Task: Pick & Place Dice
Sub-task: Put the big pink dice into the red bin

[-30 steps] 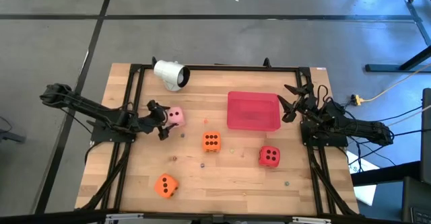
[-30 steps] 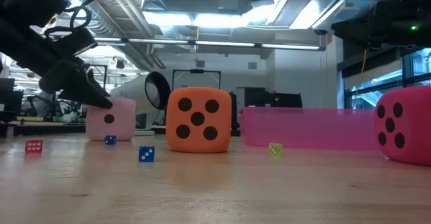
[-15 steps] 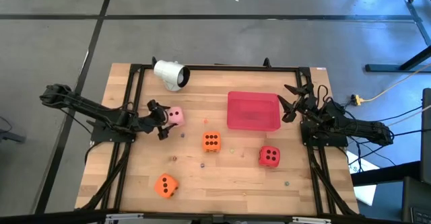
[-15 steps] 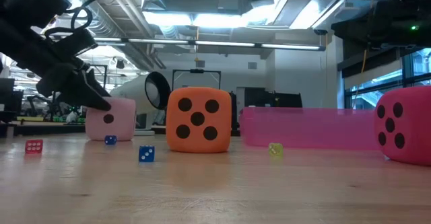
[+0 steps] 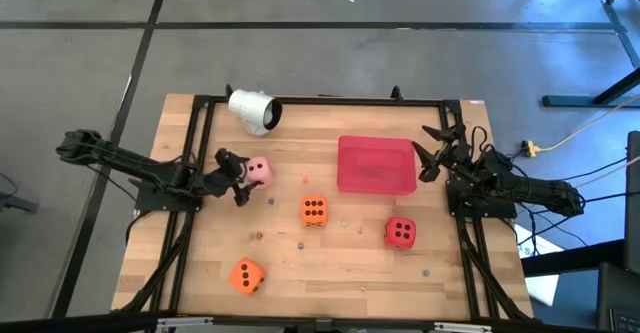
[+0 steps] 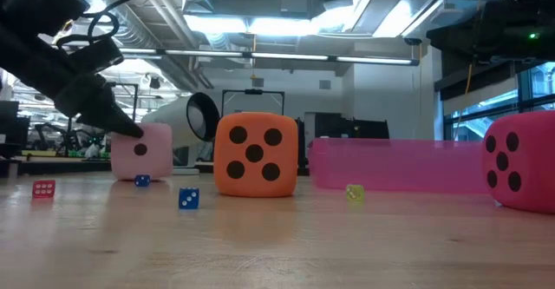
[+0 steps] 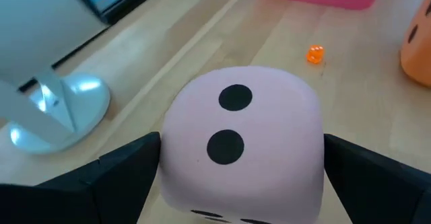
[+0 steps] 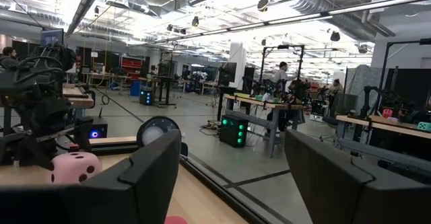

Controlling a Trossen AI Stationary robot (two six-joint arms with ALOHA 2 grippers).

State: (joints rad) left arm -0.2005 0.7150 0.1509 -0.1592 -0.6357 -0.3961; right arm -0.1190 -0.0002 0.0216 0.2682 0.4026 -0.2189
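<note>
The pale pink die (image 5: 259, 170) sits on the table's left half, and my left gripper (image 5: 238, 176) is open around it, reaching from the left edge. The left wrist view shows the die (image 7: 242, 133) filling the gap between the two dark fingers. One orange die (image 5: 313, 210) rests mid-table and the other (image 5: 246, 275) near the front edge. The red die (image 5: 400, 232) lies right of centre. My right gripper (image 5: 430, 151) waits open at the table's right edge, beside the red tray (image 5: 376, 165). My left gripper has the pale pink die between its two open fingers, one beside each opposite side face (image 7: 168, 163). The fingers (image 7: 114, 177) come at a downward slant from the table's left side. The die stays upright, two pips on top; I cannot tell whether its underside still touches the table.
A white lamp stands on its base at the far left of the table. The flat red tray stands right of centre. Tiny coloured dice, like the blue one (image 6: 188, 199), are scattered over the wood. A black frame rail borders the table.
My left gripper has drawn back a little toward the table's left edge and come down slightly, and the pale pink die has shifted a little with it.
</note>
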